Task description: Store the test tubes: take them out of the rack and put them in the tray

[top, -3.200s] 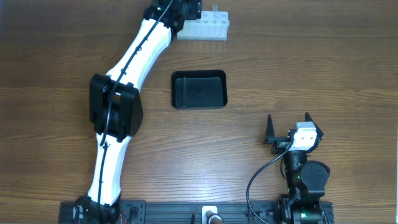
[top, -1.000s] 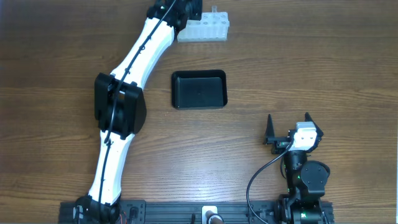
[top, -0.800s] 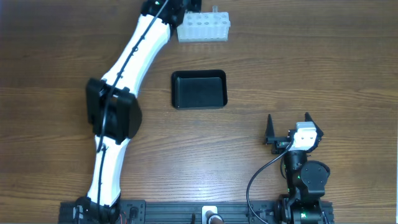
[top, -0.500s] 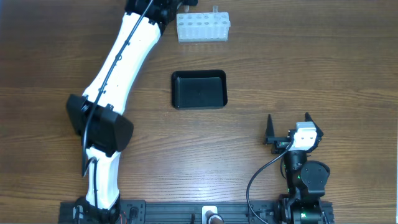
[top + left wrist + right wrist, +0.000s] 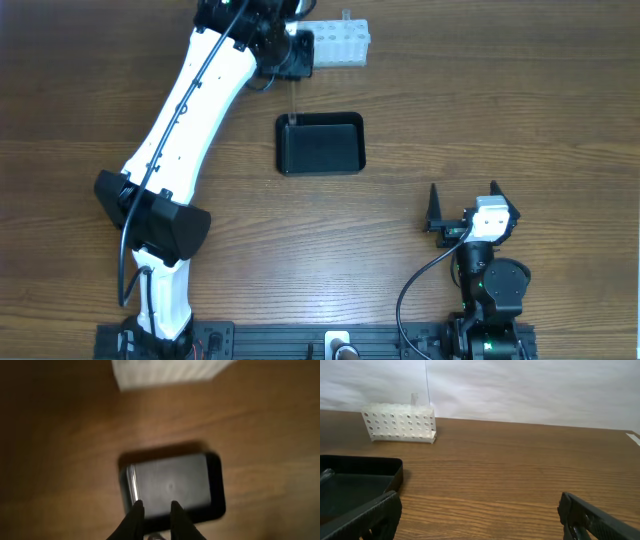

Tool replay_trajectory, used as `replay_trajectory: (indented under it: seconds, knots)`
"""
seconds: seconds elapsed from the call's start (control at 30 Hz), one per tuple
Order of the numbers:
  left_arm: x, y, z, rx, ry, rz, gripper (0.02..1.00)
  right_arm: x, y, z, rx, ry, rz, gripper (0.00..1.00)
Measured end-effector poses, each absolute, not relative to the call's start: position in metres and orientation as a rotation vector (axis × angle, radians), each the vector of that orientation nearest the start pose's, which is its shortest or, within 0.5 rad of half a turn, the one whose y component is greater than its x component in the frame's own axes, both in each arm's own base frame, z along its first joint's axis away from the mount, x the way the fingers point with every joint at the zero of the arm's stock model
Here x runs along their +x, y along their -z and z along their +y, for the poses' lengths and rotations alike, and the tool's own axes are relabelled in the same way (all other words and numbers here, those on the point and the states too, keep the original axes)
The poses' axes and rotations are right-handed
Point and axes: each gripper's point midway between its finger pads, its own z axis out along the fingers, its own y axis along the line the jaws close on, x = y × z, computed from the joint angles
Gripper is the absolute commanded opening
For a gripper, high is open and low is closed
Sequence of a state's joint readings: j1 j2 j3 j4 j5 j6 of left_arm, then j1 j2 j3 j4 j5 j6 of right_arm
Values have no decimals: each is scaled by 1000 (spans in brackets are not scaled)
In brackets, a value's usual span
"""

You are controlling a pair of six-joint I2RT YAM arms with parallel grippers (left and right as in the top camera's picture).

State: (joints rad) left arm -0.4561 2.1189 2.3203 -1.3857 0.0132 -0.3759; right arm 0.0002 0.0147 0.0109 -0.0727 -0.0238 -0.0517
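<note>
Top view: my left gripper (image 5: 296, 58) sits in the upper middle of the frame, just left of the white rack (image 5: 335, 42). From it a thin, clear tube (image 5: 292, 100) runs down the frame to the upper left corner of the black tray (image 5: 330, 150). The gripper has hold of it. A second tube (image 5: 346, 14) stands at the rack's upper right. My right gripper (image 5: 465, 205) is at lower right, spread wide with nothing in it, well apart from the tray.

Left wrist view: a third tube (image 5: 132, 482) reads as a glassy, shiny cylinder along the tray's (image 5: 216, 490) left wall. One end is at the upper left corner, the other beside the left gripper (image 5: 155, 507). The rack (image 5: 167, 370) is a pale block at the top.

Right wrist view: the rack (image 5: 400, 422) stands at upper left on the wooden table (image 5: 520, 460), with the second tube (image 5: 414, 398) poking above it. The tray (image 5: 355, 485) lies at the left edge, and a tilted bit of clear tube (image 5: 325, 474) shows there. The right gripper (image 5: 479, 497) gapes wide over bare wood.
</note>
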Motion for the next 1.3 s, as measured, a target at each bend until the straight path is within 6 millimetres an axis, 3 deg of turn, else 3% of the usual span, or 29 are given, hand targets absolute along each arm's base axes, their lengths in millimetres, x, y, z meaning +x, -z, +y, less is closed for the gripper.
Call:
replay_trajectory:
  seconds: [0.23,0.63,1.3]
  knots:
    - [416,-207,-221,86,311,2865,45,246,-158,4,-61,19,1646,993]
    - [418,-116,-230,78,261,3079,51,246,-158,4,-61,19,1646,993]
    - [421,-52,-232,69,201,3185,66,246,-158,4,-62,20,1646,993]
